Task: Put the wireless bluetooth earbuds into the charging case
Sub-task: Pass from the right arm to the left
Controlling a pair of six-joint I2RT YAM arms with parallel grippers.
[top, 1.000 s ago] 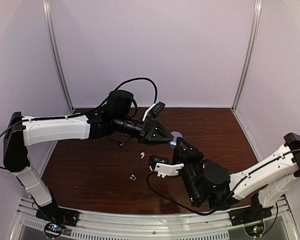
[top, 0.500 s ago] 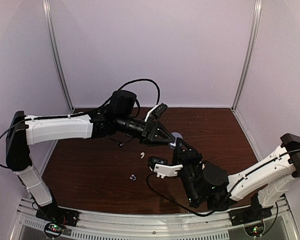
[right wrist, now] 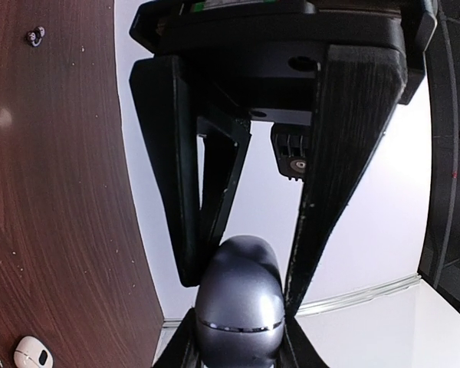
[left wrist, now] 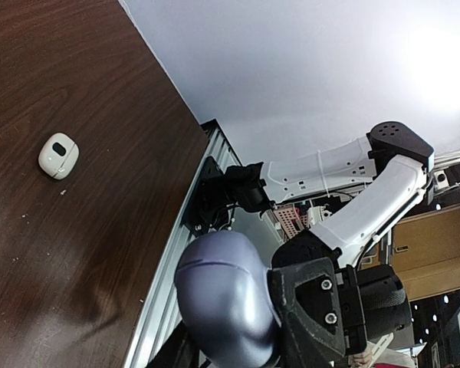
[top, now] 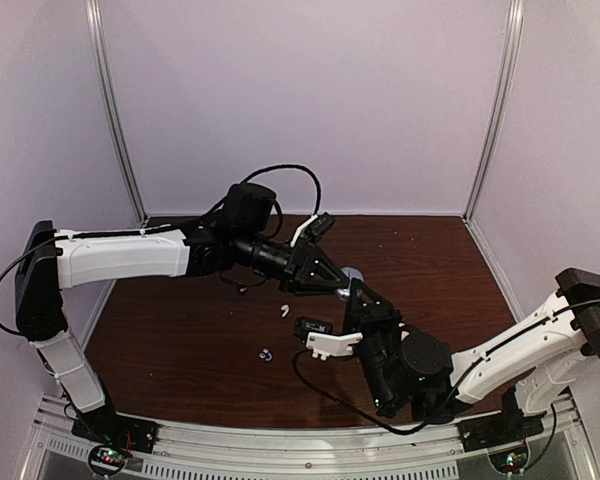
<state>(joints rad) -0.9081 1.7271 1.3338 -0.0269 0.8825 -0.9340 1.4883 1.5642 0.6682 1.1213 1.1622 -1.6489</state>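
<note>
The bluish-grey charging case (top: 351, 273) hangs above the table's middle with its lid closed. My right gripper (right wrist: 238, 345) is shut on its lower half (right wrist: 239, 322). The left gripper (right wrist: 241, 270) reaches in from the opposite side, its two black fingers (right wrist: 185, 192) pressed against either side of the upper half. In the left wrist view the case (left wrist: 222, 295) fills the lower middle. One white earbud (top: 282, 311) and one bluish-purple earbud (top: 265, 353) lie on the brown table left of the grippers. A small dark earbud (right wrist: 35, 35) lies farther back.
A white closed case (left wrist: 58, 156) rests on the table (top: 180, 340), also seen low in the right wrist view as a white case (right wrist: 29, 354). A metal rail (top: 280, 440) runs along the near edge. Light walls enclose the back and sides.
The left arm has crept a little to the right toward the case and its fingers have narrowed onto it. The right gripper keeps its hold on the case and has shifted slightly.
</note>
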